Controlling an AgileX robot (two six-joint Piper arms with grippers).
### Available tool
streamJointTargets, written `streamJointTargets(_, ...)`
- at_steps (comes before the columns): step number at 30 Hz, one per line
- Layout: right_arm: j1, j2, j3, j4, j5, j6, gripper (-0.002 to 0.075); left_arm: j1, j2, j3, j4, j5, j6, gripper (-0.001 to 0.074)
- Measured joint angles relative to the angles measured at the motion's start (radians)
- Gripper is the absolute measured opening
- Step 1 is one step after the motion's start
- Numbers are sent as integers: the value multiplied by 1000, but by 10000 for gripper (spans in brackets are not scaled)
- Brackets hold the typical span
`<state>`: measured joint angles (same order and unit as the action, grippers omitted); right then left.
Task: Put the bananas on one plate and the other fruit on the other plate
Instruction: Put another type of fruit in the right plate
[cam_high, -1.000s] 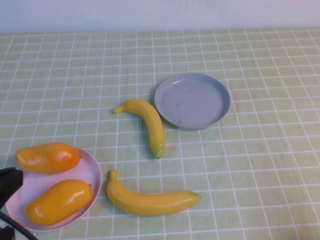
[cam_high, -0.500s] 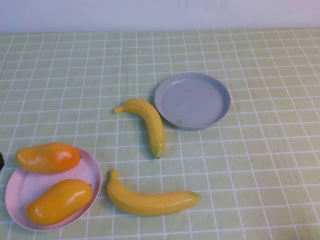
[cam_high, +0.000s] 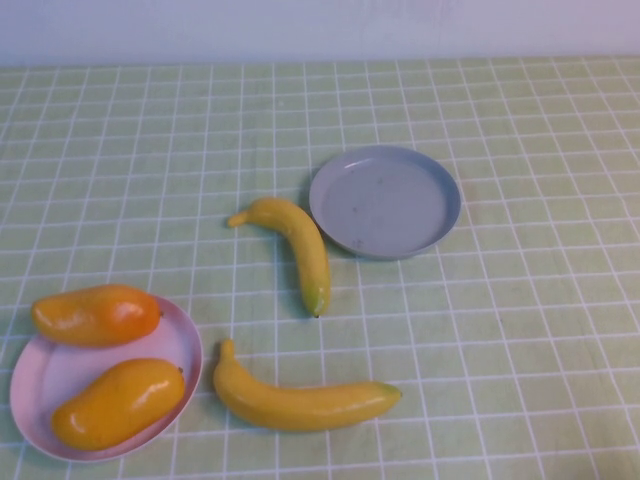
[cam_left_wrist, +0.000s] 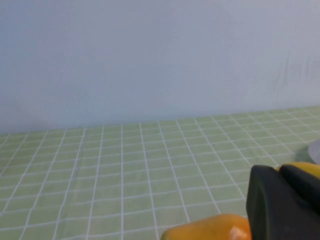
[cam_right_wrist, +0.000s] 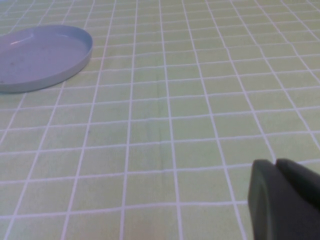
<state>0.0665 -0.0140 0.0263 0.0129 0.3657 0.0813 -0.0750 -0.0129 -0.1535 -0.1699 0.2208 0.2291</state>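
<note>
Two orange-yellow mangoes, one (cam_high: 96, 314) on the far rim and one (cam_high: 118, 402) nearer me, lie on the pale pink plate (cam_high: 180, 345) at the near left. Two bananas lie on the cloth: one (cam_high: 298, 246) beside the empty grey-blue plate (cam_high: 385, 200), the other (cam_high: 300, 398) just right of the pink plate. Neither arm shows in the high view. In the left wrist view my left gripper (cam_left_wrist: 279, 169) is shut and empty, with a mango (cam_left_wrist: 210, 230) beside it. In the right wrist view my right gripper (cam_right_wrist: 275, 162) is shut and empty over bare cloth, well apart from the grey-blue plate (cam_right_wrist: 42, 56).
A green checked cloth (cam_high: 520, 350) covers the table. A plain pale wall (cam_high: 300, 28) runs along the far edge. Open cloth lies on the right side and at the back.
My left gripper, seen at the left edge of the high view a second ago, has drawn back out of that view. The fruit and plates have not moved.
</note>
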Motion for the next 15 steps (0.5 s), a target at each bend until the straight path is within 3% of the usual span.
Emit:
streamJointTargets(7,0,0,0,0,0,0,-16,8,0,156,13,-93,-60,-1)
streamJointTargets(15,0,0,0,0,0,0,-16,8,0,179,79,83,-134,-1)
